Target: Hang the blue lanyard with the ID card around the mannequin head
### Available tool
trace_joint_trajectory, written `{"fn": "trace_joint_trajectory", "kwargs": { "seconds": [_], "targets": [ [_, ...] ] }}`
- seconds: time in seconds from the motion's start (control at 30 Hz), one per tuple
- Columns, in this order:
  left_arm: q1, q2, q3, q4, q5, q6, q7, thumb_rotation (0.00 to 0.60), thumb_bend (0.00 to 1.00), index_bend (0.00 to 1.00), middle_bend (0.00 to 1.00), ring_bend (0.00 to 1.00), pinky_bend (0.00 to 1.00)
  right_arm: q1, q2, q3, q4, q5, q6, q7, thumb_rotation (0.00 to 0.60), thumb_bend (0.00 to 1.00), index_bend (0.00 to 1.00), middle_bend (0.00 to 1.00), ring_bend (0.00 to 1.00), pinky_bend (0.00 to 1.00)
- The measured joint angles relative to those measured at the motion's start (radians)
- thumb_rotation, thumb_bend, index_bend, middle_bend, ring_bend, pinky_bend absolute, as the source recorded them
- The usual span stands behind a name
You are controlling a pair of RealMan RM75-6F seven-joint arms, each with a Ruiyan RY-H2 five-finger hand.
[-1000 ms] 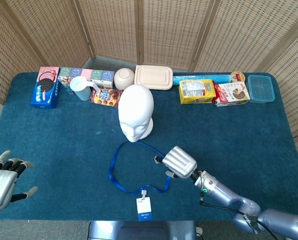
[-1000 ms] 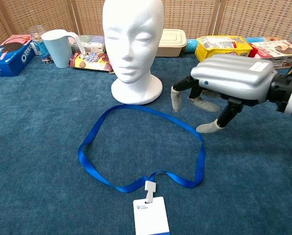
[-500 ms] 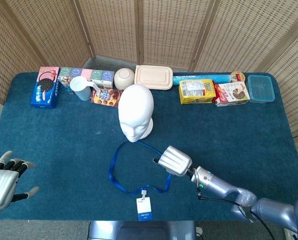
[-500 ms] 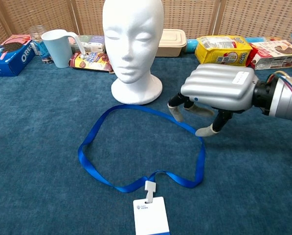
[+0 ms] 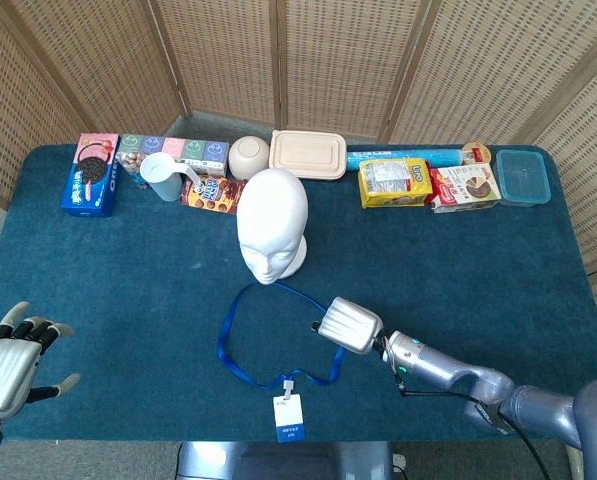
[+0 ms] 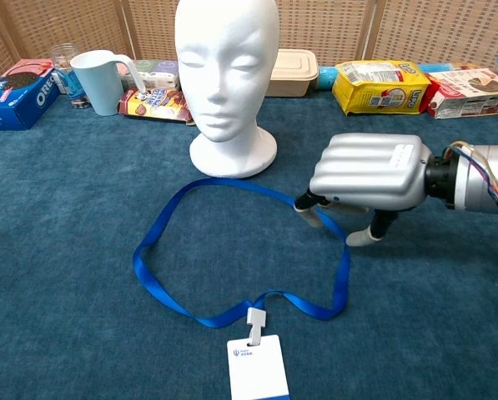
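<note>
The white mannequin head (image 5: 272, 225) (image 6: 226, 75) stands upright mid-table. In front of it the blue lanyard (image 5: 224, 345) (image 6: 153, 242) lies flat in a loop, its ID card (image 5: 289, 417) (image 6: 257, 367) at the near edge. My right hand (image 5: 350, 325) (image 6: 365, 173) hovers palm down over the loop's right side. Its fingertips (image 6: 309, 217) reach the cloth on either side of the strap, still apart, and the strap lies flat. My left hand (image 5: 3, 360) floats at the table's near left corner with fingers spread and nothing in it; the chest view does not show it.
Along the back edge stand an Oreo box (image 5: 90, 175), a pale mug (image 5: 161, 176) (image 6: 98, 81), snack packs (image 5: 211, 192), a bowl (image 5: 248, 156), a beige lidded container (image 5: 309, 153), a yellow bag (image 5: 395, 183) (image 6: 380, 85) and a blue tub (image 5: 523, 176). Blue cloth covers the table (image 5: 128, 270).
My right hand has come down and slightly left onto the right side of the lanyard loop, fingertips now at the cloth. The left hand drifted a little lower. The lanyard has not moved.
</note>
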Motion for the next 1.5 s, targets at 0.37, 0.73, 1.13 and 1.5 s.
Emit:
{"fn": "trace_joint_trajectory", "kwargs": {
  "seconds": [0.37, 0.73, 1.13, 1.5],
  "targets": [
    [-0.005, -0.005, 0.004, -0.003, -0.004, -0.005, 0.005, 0.492, 0.07, 0.35, 0.41, 0.34, 0.09, 0.017, -0.008, -0.026, 0.051, 0.006, 0.011, 0.000, 0.589, 0.26, 0.47, 0.77, 0.95, 0.92],
    [-0.009, -0.005, 0.007, -0.003, -0.004, -0.005, -0.002, 0.494, 0.07, 0.35, 0.41, 0.34, 0.09, 0.038, -0.011, -0.044, 0.074, 0.016, -0.001, -0.006, 0.590, 0.26, 0.47, 0.77, 0.95, 0.92],
    [-0.014, -0.003, 0.010, -0.003, -0.006, -0.007, -0.009, 0.495, 0.07, 0.35, 0.41, 0.34, 0.09, 0.046, -0.012, -0.058, 0.080, 0.035, -0.005, -0.018, 0.589, 0.26, 0.47, 0.77, 0.95, 0.93],
    [-0.016, -0.002, 0.011, -0.005, -0.003, -0.005, -0.012, 0.493, 0.07, 0.35, 0.41, 0.34, 0.09, 0.047, -0.008, -0.068, 0.065, 0.052, -0.010, -0.044, 0.591, 0.26, 0.48, 0.77, 0.95, 0.93]
  ]
}}
